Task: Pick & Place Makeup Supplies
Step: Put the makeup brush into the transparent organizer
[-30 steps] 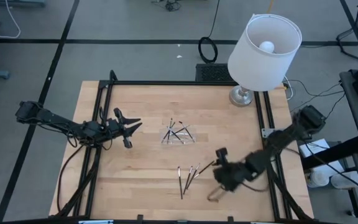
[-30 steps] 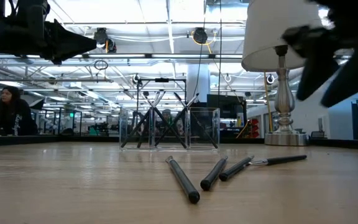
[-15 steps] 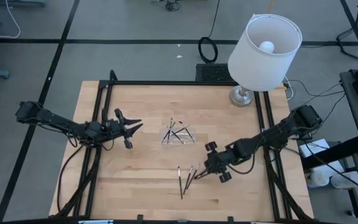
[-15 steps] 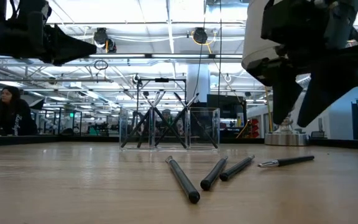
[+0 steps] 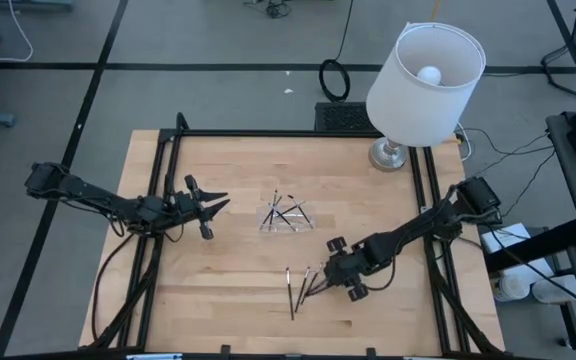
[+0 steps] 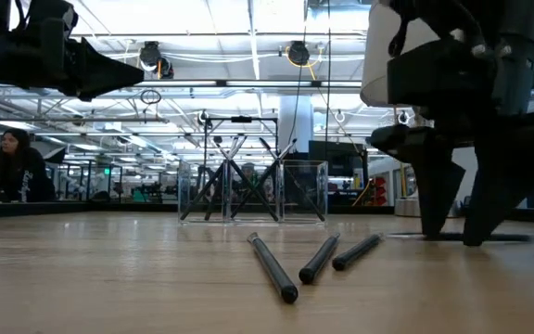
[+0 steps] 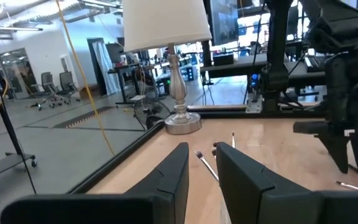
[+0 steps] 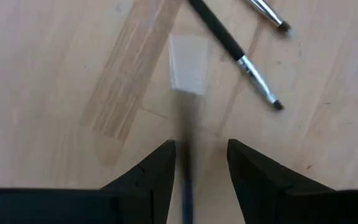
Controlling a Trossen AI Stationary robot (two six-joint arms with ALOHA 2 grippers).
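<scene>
Several thin dark makeup sticks (image 5: pixel 290 290) lie loose on the wooden table near its front middle. More of them stand crossed inside a small clear tray (image 5: pixel 286 216) at the table's centre. My right gripper (image 6: pixel 452 237) points down at the table, open, its fingers on either side of a thin stick (image 6: pixel 462 237) that lies flat. In the right wrist view that stick (image 8: pixel 185 146) runs between the fingers, a pale section (image 8: pixel 188 62) ahead of them. My left gripper (image 5: pixel 216 204) hovers level left of the tray, open, nothing between its fingers. My right gripper has its fingers (image 6: pixel 434 199) down at the table, one on each side of the thin stick and lying across it. Whether they touch the stick I cannot tell. The stick lies flat on the wood.
A lamp with a white shade (image 5: pixel 426 72) stands at the far right corner. Black frame rails (image 5: pixel 166 200) run along the table's left and right sides. Two more brushes (image 8: pixel 232 46) lie just beyond the right gripper. Bare wood stretches along the near left.
My right gripper has swung toward the table's left, over to the loose sticks, tipped further down and sunk to the tabletop, fingers straddling the thin stick. The gap between its fingers is unchanged. That stick has shifted a little on the wood.
</scene>
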